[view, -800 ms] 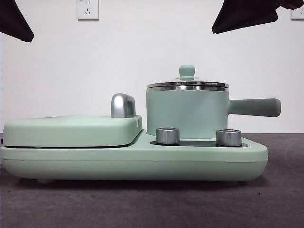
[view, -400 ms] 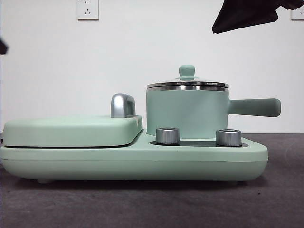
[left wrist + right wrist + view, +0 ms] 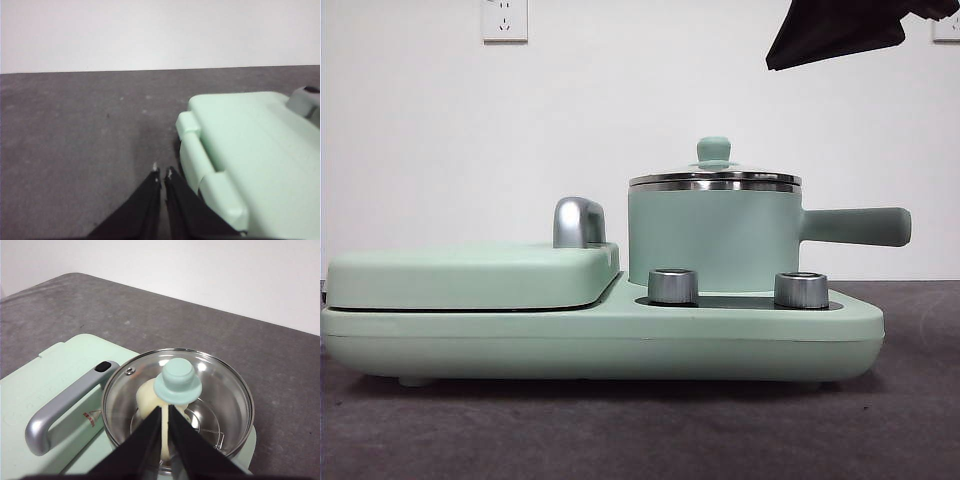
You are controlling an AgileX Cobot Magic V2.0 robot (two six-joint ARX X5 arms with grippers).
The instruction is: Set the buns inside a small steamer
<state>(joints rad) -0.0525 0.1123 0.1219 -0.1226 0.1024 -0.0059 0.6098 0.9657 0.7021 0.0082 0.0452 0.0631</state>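
Note:
The small steamer (image 3: pixel 713 235) stands on the right of the mint-green cooker base, its glass lid with the green knob (image 3: pixel 713 150) on. In the right wrist view I look down through the lid (image 3: pixel 215 390) and see one cream-white bun (image 3: pixel 146 396) inside on the steel rack; I cannot make out a second bun. My right gripper (image 3: pixel 166 408) is shut and empty, hanging above the lid knob (image 3: pixel 177 380). The right arm (image 3: pixel 840 30) shows as a black tip at the top right of the front view. My left gripper (image 3: pixel 162 173) is shut and empty over the table beside the grill plate.
The flat mint-green hinged grill plate (image 3: pixel 470 275) with its chrome handle (image 3: pixel 578 222) fills the cooker's left half. Two steel dials (image 3: pixel 672 285) sit at the front. The steamer's long handle (image 3: pixel 855 226) sticks out to the right. The grill's edge (image 3: pixel 240 150) is close to my left gripper.
The black tip of the left arm at the front view's top left has drawn out of that view. The steamer, lid and right arm have not moved.

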